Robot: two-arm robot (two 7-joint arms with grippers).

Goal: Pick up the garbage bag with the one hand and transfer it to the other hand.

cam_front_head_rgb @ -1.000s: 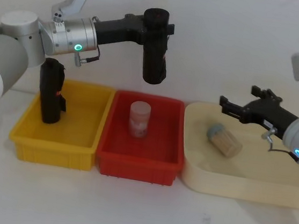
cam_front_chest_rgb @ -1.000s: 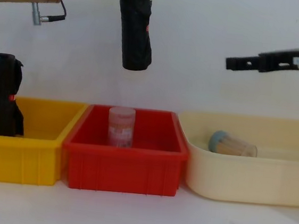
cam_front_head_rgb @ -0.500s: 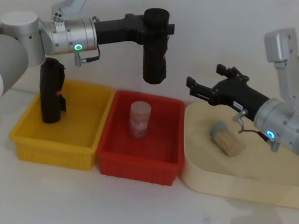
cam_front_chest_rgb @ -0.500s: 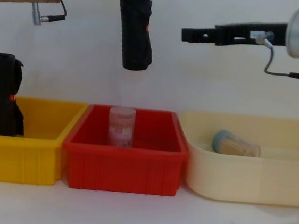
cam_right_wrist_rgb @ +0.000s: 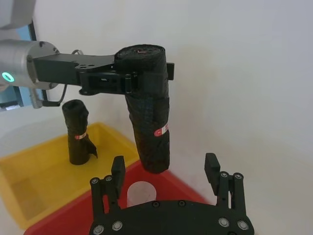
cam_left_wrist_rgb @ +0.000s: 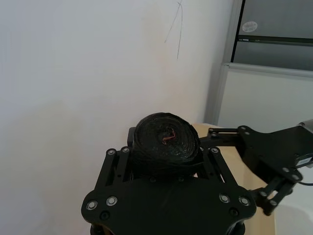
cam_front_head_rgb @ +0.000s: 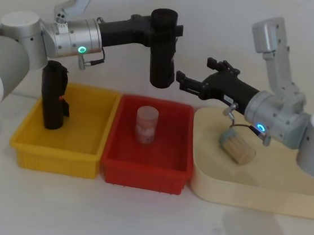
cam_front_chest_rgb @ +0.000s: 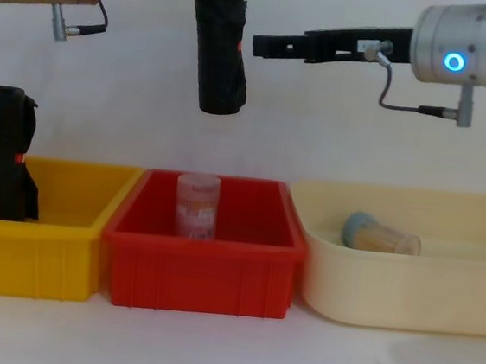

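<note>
The thick black cylindrical roll of garbage bags (cam_front_head_rgb: 163, 50) hangs upright in mid-air at the upper centre of the head view, above the red plastic bin (cam_front_head_rgb: 139, 175). The left gripper (cam_front_head_rgb: 168, 31), on the arm with the green ring light, is clamped around the roll's top end. The right gripper (cam_front_head_rgb: 195, 71), on the arm with the blue light, reaches in from the right of the frame with its fingers spread wide. Their tips are just beside the roll's lower half and hold nothing; in the right wrist view the roll sits beyond the gap between them. A slimmer black roll (cam_front_head_rgb: 53, 97) stands in the yellow bin (cam_front_head_rgb: 28, 154) at lower left.
</note>
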